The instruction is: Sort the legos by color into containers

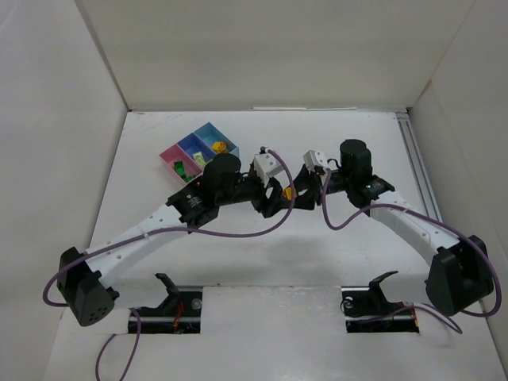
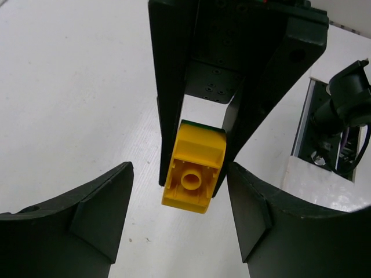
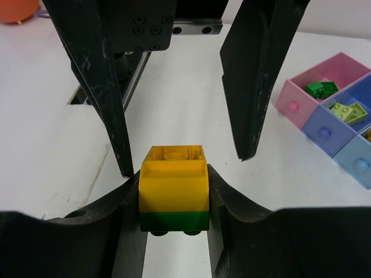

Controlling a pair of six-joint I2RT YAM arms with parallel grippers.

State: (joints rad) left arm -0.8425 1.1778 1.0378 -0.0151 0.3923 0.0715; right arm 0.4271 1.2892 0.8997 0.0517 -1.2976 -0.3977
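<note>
Top external view gives us the matte white table (image 1: 357, 262), and on it the left arm (image 1: 135, 238) and right arm (image 1: 413, 222). Both have white links and black joints, and each bows inward so the wrists meet near the middle. At 10 o'clock from that meeting point sit the containers (image 1: 170, 154), thin-walled square plastic bins joined in pink and blue. In the right wrist view the palest blue bin is cut off by the frame edge.

The left gripper (image 2: 181, 174) has its smooth black fingers spread wide, one to each side of the held load and touching nothing. The right gripper (image 3: 174, 200) is pinched on the flanks of a glossy orange-yellow brick (image 3: 174, 185) with a rounded shoulder. That brick is stuck to a dark green brick (image 3: 174, 220), of which we see only a thin band. The pair is well apart from the containers.

A dark green lego (image 3: 320, 88) lies in a pink bin and a lime lego (image 3: 348, 110) in the blue one beside it. From above, the grippers hide the held pair except for an orange speck.
</note>
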